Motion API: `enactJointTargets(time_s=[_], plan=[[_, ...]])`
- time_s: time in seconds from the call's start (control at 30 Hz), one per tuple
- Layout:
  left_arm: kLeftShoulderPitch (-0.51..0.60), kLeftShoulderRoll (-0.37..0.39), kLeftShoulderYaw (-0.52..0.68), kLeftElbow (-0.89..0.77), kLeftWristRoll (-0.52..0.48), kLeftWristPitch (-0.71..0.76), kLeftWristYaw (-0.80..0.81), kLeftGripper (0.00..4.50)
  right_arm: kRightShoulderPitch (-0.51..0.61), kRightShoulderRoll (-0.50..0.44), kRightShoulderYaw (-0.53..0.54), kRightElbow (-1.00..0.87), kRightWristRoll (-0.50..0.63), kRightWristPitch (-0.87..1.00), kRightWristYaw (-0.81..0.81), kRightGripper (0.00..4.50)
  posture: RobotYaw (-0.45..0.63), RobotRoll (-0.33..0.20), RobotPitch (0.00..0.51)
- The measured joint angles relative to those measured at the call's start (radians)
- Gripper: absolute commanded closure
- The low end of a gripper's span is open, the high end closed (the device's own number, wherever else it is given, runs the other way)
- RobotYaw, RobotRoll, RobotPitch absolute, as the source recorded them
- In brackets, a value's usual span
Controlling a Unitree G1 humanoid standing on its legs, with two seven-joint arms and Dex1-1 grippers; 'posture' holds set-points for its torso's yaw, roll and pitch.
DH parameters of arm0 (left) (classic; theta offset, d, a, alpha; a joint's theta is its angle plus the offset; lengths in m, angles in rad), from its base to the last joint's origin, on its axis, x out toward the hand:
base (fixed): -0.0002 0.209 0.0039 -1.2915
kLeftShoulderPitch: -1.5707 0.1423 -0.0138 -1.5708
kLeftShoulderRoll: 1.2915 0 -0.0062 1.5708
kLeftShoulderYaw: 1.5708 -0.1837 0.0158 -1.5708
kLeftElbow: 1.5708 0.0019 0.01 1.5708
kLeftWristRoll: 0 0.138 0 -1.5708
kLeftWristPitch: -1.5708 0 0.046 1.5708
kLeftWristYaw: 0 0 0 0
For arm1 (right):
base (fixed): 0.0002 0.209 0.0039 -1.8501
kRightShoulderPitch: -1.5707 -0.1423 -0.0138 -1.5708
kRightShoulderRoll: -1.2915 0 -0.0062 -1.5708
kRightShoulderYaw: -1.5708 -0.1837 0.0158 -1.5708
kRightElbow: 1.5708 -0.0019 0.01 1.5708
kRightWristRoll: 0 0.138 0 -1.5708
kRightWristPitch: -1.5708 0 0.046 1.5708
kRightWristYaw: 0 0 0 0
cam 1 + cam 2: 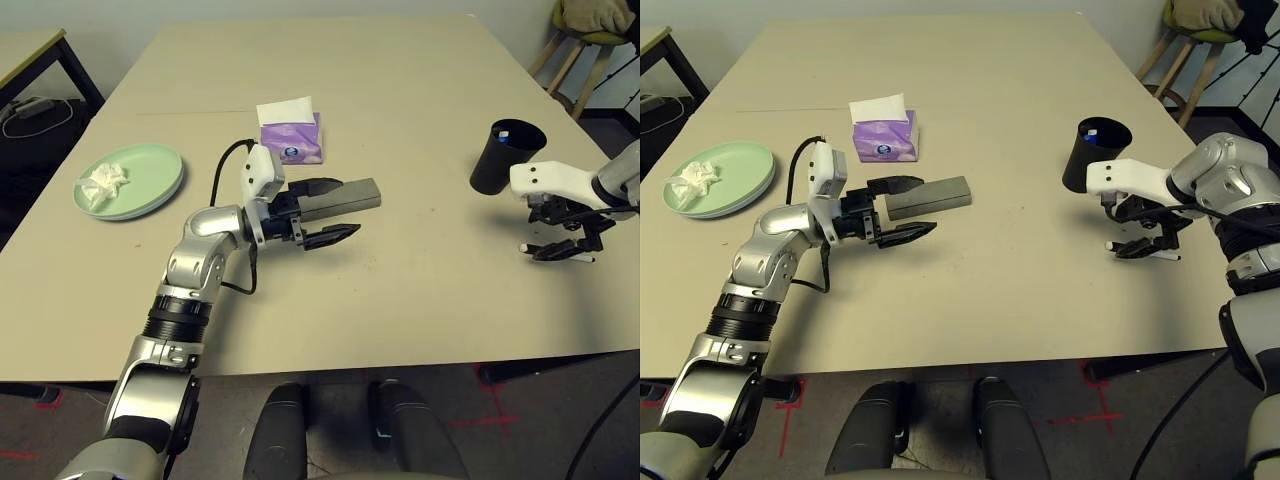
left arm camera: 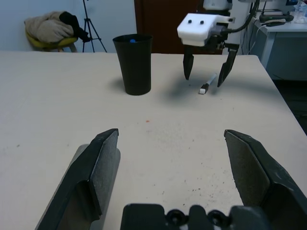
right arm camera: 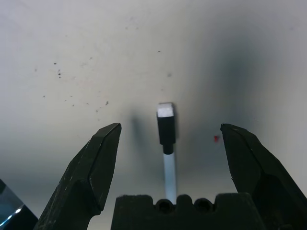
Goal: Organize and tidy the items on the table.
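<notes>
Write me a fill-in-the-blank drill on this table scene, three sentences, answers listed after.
1. The crumpled white tissue lies on the pale ____ plate.
2. The right end effector hangs with its jaws open over a white ____ lying on the table.
3. The black cup stands ____ on the table, beside the right end effector.

Missing words: green; marker pen; upright

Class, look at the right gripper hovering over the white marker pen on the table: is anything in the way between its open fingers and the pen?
Nothing visible. The right gripper is open and points down with the white marker pen lying between its fingers on bare table. The black cup stands apart, beside it.
</notes>
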Motion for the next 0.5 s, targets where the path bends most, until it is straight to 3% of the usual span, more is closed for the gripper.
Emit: enactJointTargets(time_s=[0.5], plan=[[0.003,0.006,0.0,-0.001,-0.001,0.007,0.003,0.0,0.0,0.025,0.0,0.079,-0.054,-0.049,-0.022,0.02,0.23,0.0,0.15]])
